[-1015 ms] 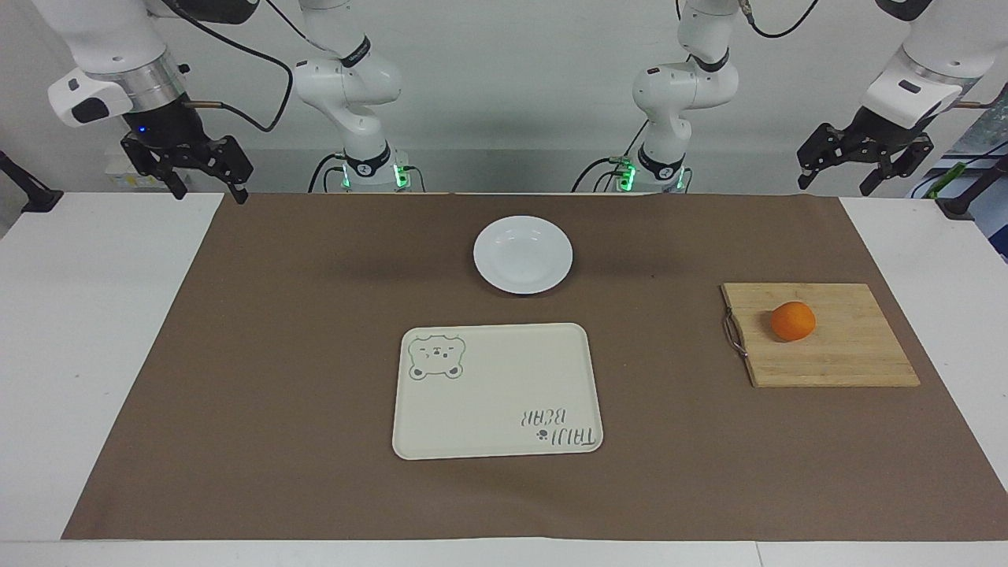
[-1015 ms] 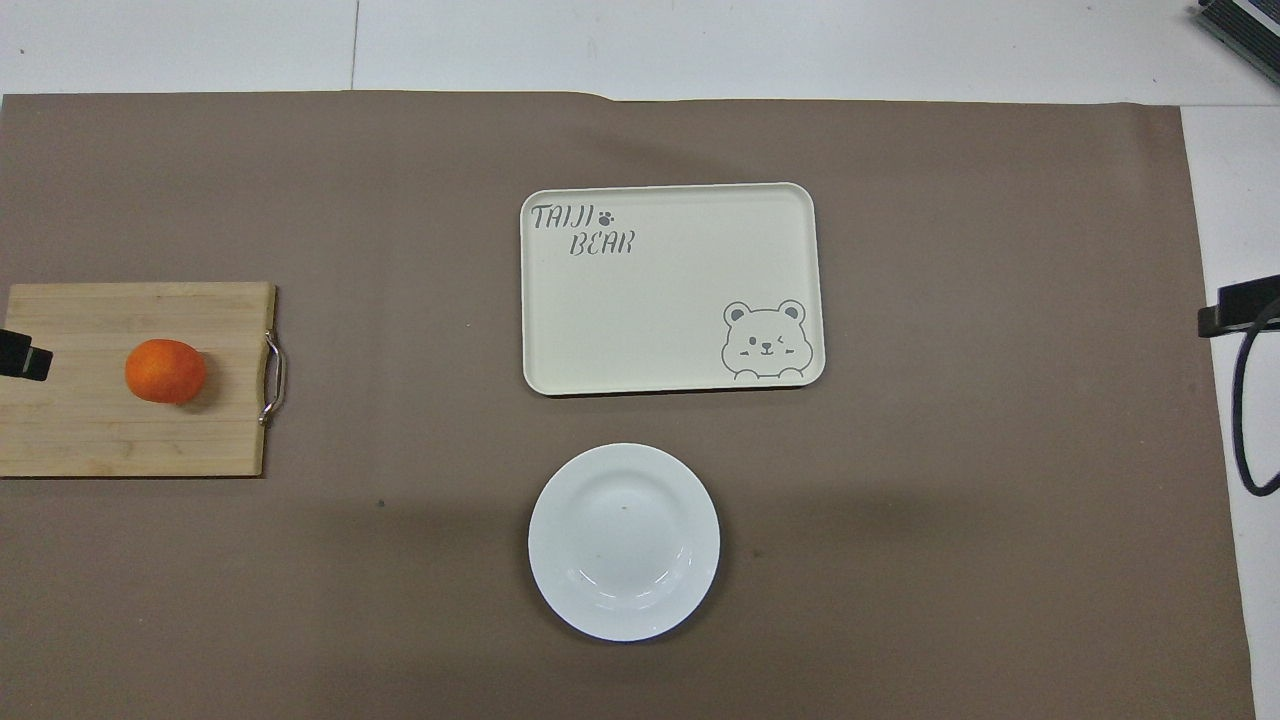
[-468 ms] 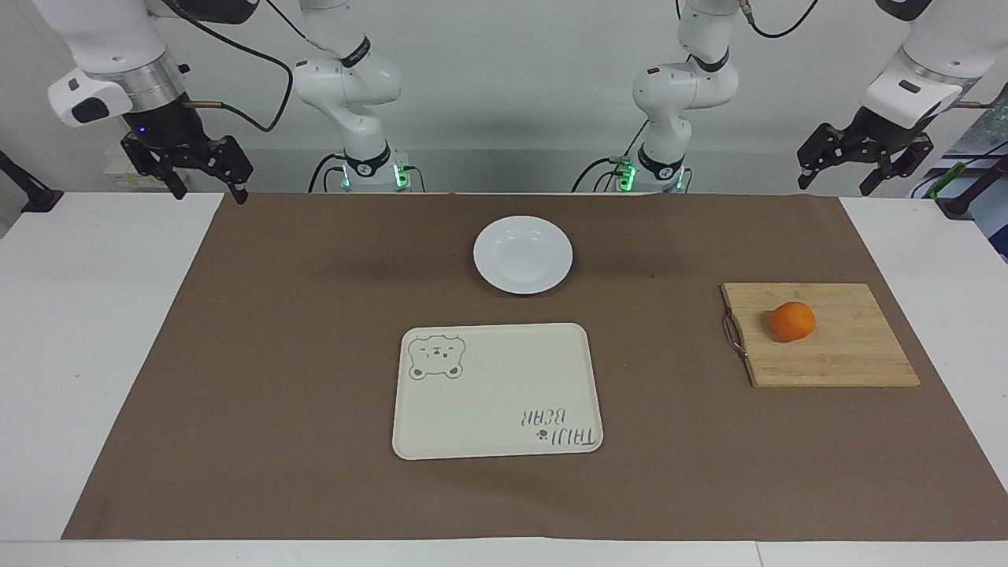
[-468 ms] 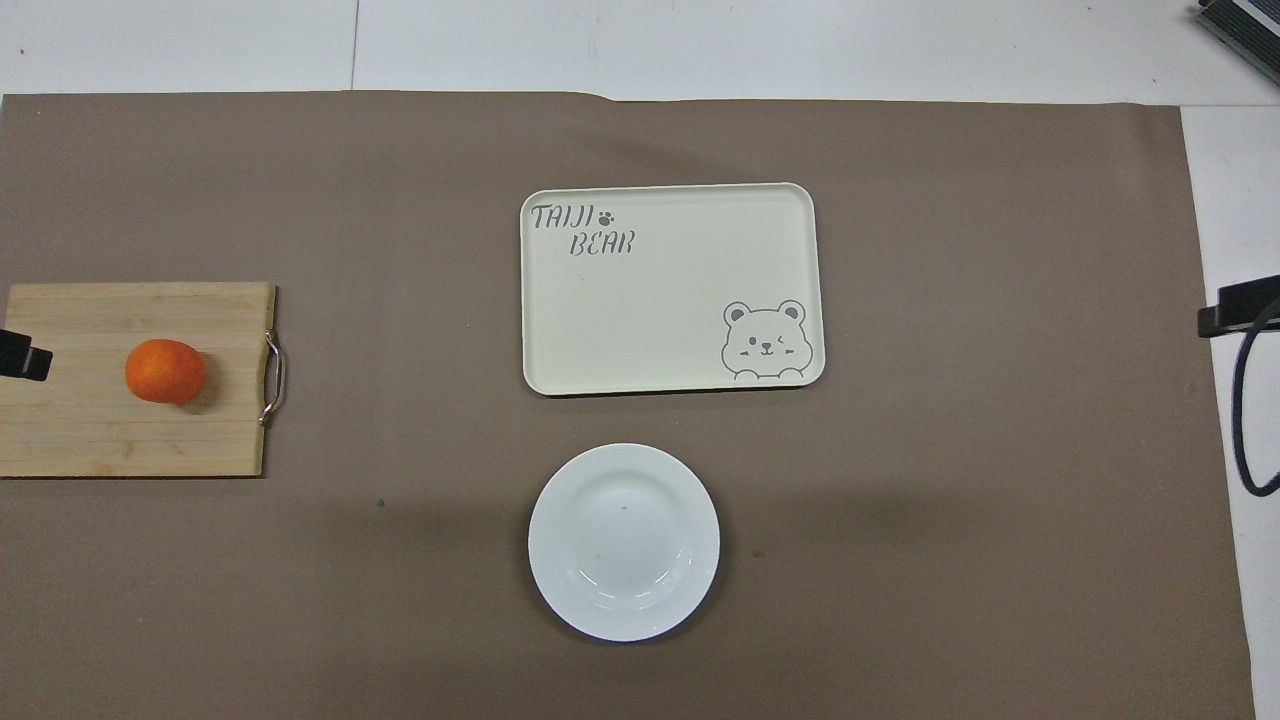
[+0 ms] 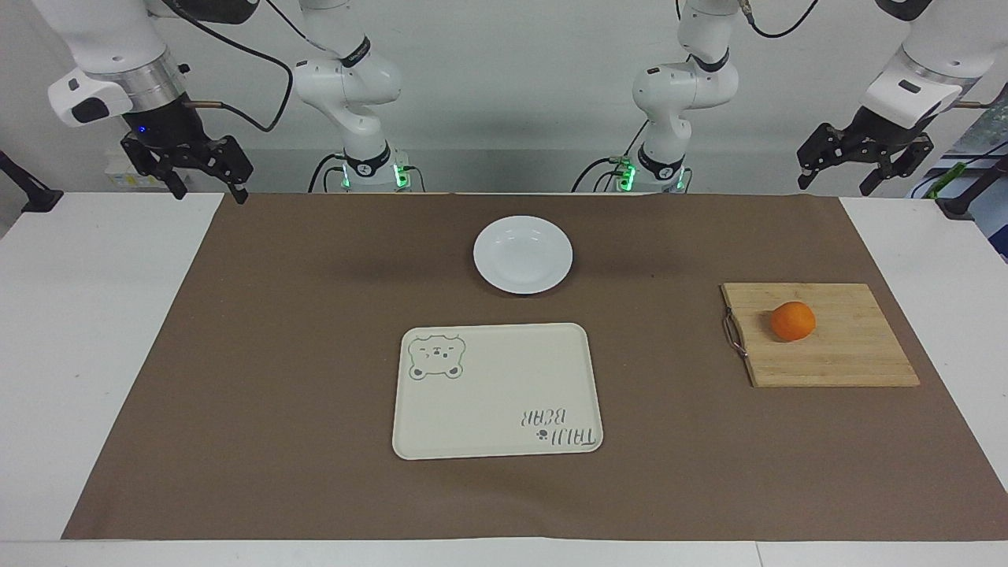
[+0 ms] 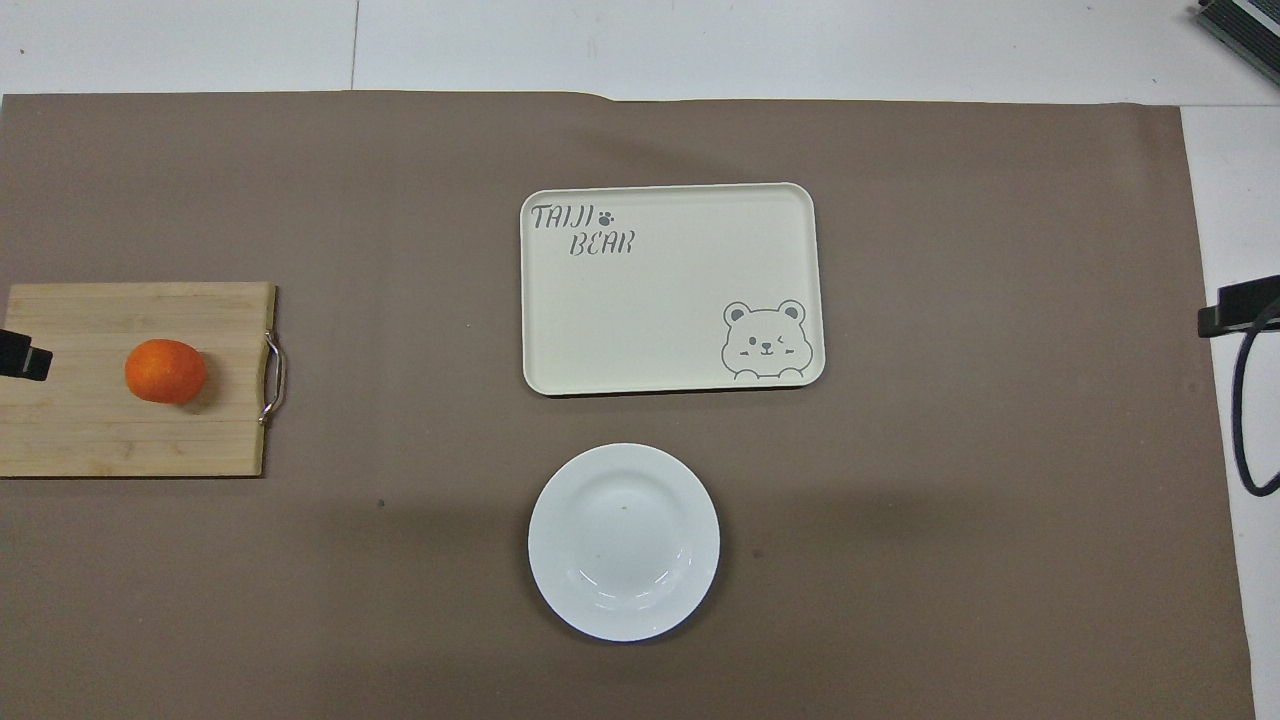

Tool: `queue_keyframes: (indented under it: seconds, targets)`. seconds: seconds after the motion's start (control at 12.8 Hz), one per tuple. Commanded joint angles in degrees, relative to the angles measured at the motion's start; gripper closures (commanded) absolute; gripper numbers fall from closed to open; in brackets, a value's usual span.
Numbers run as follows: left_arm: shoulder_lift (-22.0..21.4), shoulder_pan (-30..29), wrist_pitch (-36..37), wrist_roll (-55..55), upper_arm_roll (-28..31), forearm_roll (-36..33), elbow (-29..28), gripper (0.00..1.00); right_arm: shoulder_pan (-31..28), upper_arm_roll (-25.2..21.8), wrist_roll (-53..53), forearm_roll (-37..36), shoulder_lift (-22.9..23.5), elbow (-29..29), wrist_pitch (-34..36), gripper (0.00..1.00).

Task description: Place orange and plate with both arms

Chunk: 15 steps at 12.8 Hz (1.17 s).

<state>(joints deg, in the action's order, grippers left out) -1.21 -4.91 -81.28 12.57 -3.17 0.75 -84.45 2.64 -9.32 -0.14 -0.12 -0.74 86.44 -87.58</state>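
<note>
Both hands hang in the air with nothing in them: we see the left hand (image 5: pixel 865 169) raised over the corner of the desk (image 5: pixel 94 331) at the left arm's end, its fingers spread apart and empty, and the right hand (image 5: pixel 203 179) raised over the matching corner at the right arm's end, its fingers likewise parted and holding nothing. We take both arms to be waiting, well apart from everything that lies on the desk. In the overhead view we catch only a dark tip at each side edge, and we cannot tell more from them. On the brown mat (image 5: pixel 299 378) that covers the middle of the desk, the plate (image 5: pixel 523 254) sits flat and bare near the robots, midway between the two arm bases. Just farther from the robots than the plate lies a cream tray (image 5: pixel 498 390) with a bear drawing in one corner and the words TAIJI BEAR in the corner diagonal to it; plate and tray are near each other but apart, with a strip of mat between them. Toward the left arm's end of the desk we see a wooden cutting board (image 5: pixel 835 354) with a metal handle (image 5: pixel 734 333) on the edge that faces the tray. On that board rests the orange (image 5: pixel 792 321), closer to the handle edge than to the outer edge, and well apart from the plate.
</note>
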Motion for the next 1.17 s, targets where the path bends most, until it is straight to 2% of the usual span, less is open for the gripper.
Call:
queue_keyframes:
  seconds: [0.0, 0.62, 1.09]
  targets:
    - [-0.9, 0.42, -0.72, 0.27, 0.27, -0.48, -1.25, 0.0, -0.54, 0.44, 0.93, 1.26, -0.57, 0.14, 0.74, 0.0]
    - [-0.99, 0.25, -1.25, 0.27, 0.27, -0.48, -1.6, 0.0, -0.54, 0.44, 0.93, 1.26, -0.49, 0.14, 0.74, 0.0]
    - [-1.07, -0.46, -9.66, 1.31, 0.71, -0.48, -5.1, 0.0, -0.54, 0.44, 0.93, 1.26, -0.49, 0.14, 0.83, 0.0]
